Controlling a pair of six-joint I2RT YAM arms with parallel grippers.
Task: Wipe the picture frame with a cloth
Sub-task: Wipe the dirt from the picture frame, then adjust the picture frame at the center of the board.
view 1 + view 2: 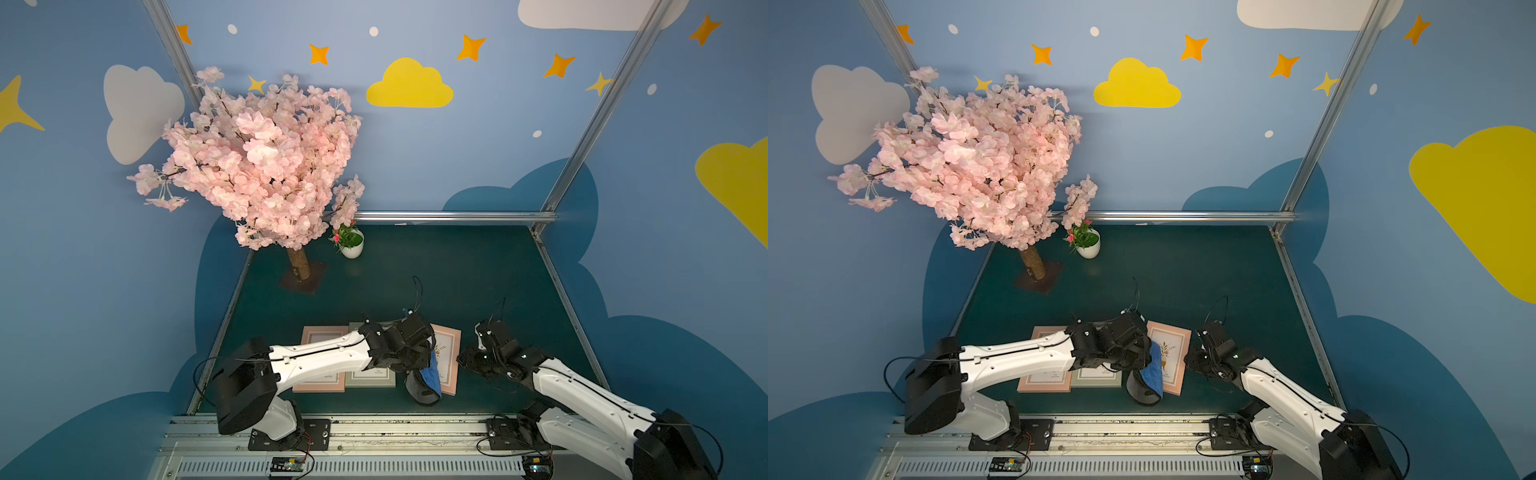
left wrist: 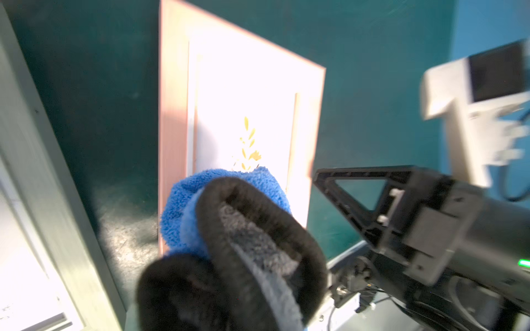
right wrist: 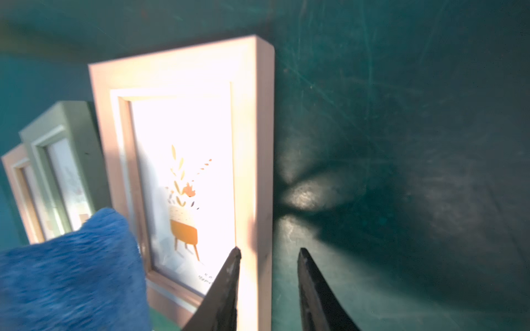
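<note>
Three picture frames lie side by side near the table's front. The rightmost pink picture frame (image 1: 448, 353) (image 1: 1174, 353) (image 2: 241, 94) (image 3: 183, 143) shows a plant print. My left gripper (image 1: 417, 359) is shut on the cloth (image 1: 431, 374) (image 1: 1152, 370) (image 2: 229, 217), blue with a dark reverse. The cloth hangs bunched over that frame's left near corner and hides the fingers. My right gripper (image 1: 465, 359) (image 1: 1191, 361) (image 3: 268, 252) is open. Its jaws straddle the frame's right rail with a gap on the outer side.
A grey-green frame (image 1: 370, 376) (image 3: 66, 137) and another pink frame (image 1: 320, 378) lie left of it under my left arm. An artificial blossom tree (image 1: 257, 166) and a small white flower pot (image 1: 352, 246) stand at the back left. A metal rail (image 1: 374, 432) borders the front.
</note>
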